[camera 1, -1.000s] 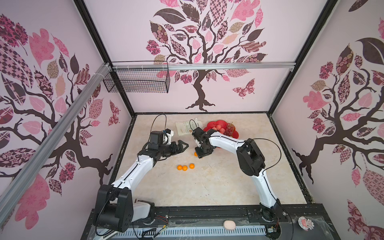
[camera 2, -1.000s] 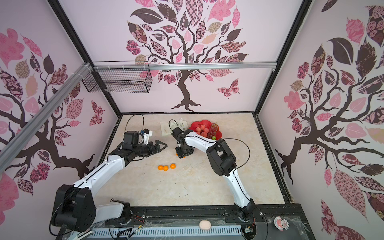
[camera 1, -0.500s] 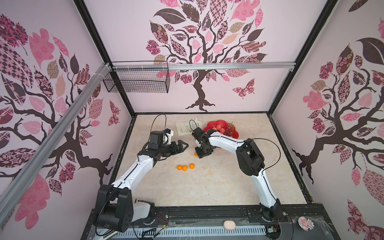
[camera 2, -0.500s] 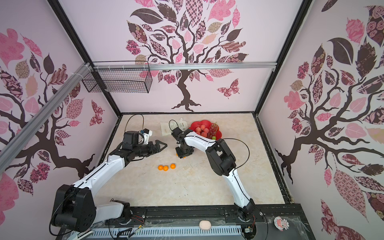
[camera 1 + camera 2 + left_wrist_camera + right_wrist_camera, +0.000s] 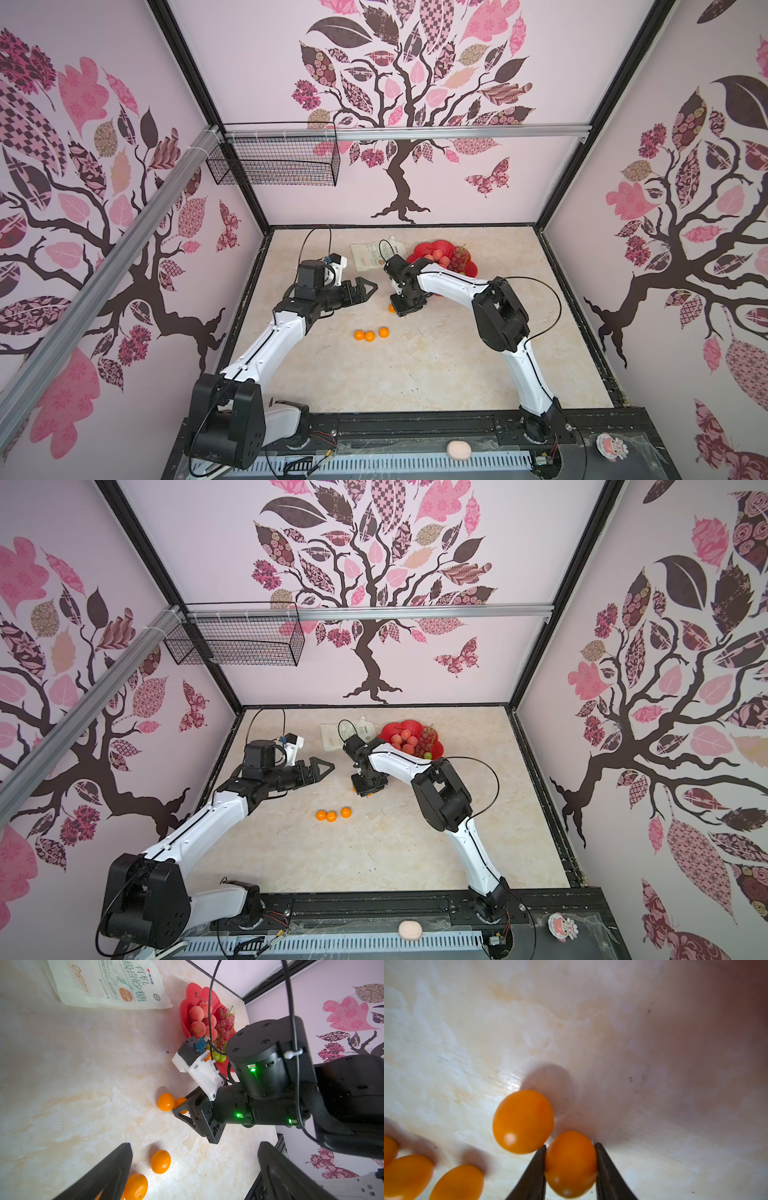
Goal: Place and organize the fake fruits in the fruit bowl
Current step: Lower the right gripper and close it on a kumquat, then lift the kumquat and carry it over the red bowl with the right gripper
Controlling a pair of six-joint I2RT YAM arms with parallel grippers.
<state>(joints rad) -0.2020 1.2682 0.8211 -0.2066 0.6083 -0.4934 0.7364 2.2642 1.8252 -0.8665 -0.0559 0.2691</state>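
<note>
My right gripper (image 5: 570,1147) is shut on an orange tangerine (image 5: 571,1163), low on the table, with a second tangerine (image 5: 523,1122) touching it. In both top views this gripper (image 5: 405,309) (image 5: 365,789) points down in front of the red fruit bowl (image 5: 436,245) (image 5: 399,727). The bowl holds pink peaches (image 5: 401,742), a dark red grape bunch (image 5: 426,739) and a green fruit (image 5: 427,755). Three more tangerines (image 5: 369,334) lie in a row nearer the front. My left gripper (image 5: 368,287) (image 5: 196,1147) hangs open and empty to the left, above the table.
A white printed pouch (image 5: 372,255) lies flat just left of the bowl. A black wire basket (image 5: 274,162) hangs on the back wall at the left. A pale pink oval lump (image 5: 458,450) sits on the front rail.
The right gripper's jaws have drawn in onto the tangerine. Both arms stay about where they were, and the loose tangerines have not moved.
</note>
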